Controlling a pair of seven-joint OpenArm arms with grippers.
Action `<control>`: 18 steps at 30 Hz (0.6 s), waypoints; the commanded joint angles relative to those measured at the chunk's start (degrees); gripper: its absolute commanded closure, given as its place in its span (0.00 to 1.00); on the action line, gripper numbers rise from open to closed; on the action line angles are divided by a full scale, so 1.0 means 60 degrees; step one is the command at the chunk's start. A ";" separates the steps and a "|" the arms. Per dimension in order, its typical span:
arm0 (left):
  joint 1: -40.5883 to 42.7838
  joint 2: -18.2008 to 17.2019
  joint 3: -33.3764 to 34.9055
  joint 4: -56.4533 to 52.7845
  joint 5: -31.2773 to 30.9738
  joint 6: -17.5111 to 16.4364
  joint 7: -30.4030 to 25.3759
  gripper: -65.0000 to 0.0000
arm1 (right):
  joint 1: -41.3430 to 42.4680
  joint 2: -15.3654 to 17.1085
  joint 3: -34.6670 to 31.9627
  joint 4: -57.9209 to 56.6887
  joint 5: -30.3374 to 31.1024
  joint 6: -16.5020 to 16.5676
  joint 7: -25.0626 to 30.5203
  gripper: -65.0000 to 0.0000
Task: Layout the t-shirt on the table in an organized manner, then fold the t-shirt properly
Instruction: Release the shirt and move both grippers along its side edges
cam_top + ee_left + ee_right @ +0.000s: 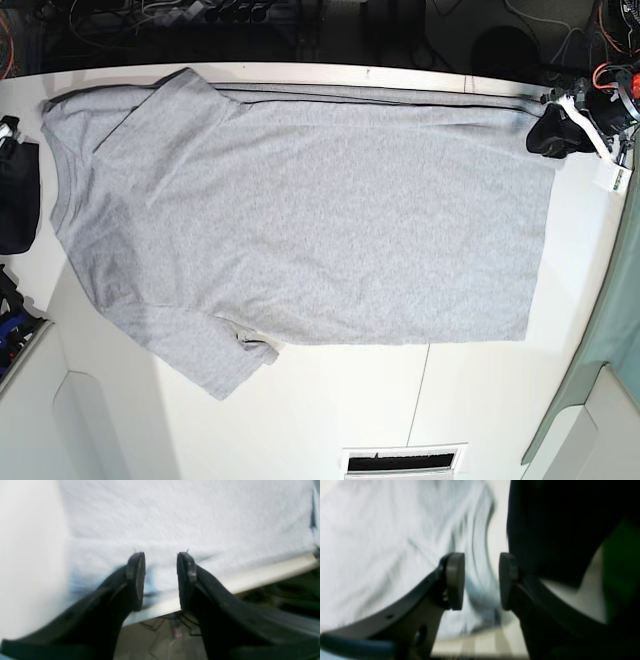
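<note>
In the base view, the right gripper (12, 135) sits at the far left edge of the table (330, 410), just off the collar end of the t-shirt (300, 230). Its own wrist view shows the jaws parted with nothing between the pads (456, 580); blurred grey cloth lies beyond them. The t-shirt is spread flat across the white tabletop, collar to the left and hem to the right. The near sleeve fans out toward the front edge, while the far sleeve lies folded in along the far edge. The body shows only shallow wrinkles, and no lettering is visible on the upward face. At the far right, the left gripper (556, 128) hovers at the hem corner near the table's far edge. Its wrist view shows the jaws apart and empty, with the fingertips (136, 565) well above the grey fabric. Judged status: the layout step appears essentially complete, with both claws released. The far sleeve may need straightening. No fold is yet made, so the whole folding stage remains.
</note>
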 commanded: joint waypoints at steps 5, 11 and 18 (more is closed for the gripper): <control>-0.0102 -0.0390 -0.0098 0.0135 0.0204 -0.0004 -0.0659 0.63 | 0.1486 0.0430 -0.0448 -0.0368 -0.0488 -0.0044 0.0823 0.65; -0.0335 -0.0390 -0.0095 0.0135 0.0200 -0.0004 -0.0681 0.63 | 0.3960 0.0423 -0.2269 -0.2656 -0.2532 -0.0765 0.2481 0.65; -0.0342 -0.0401 -0.0069 0.0135 0.0816 0.0189 -0.1271 0.51 | 0.7100 0.0426 -0.3391 -0.6568 -0.4532 -0.1504 0.3687 0.62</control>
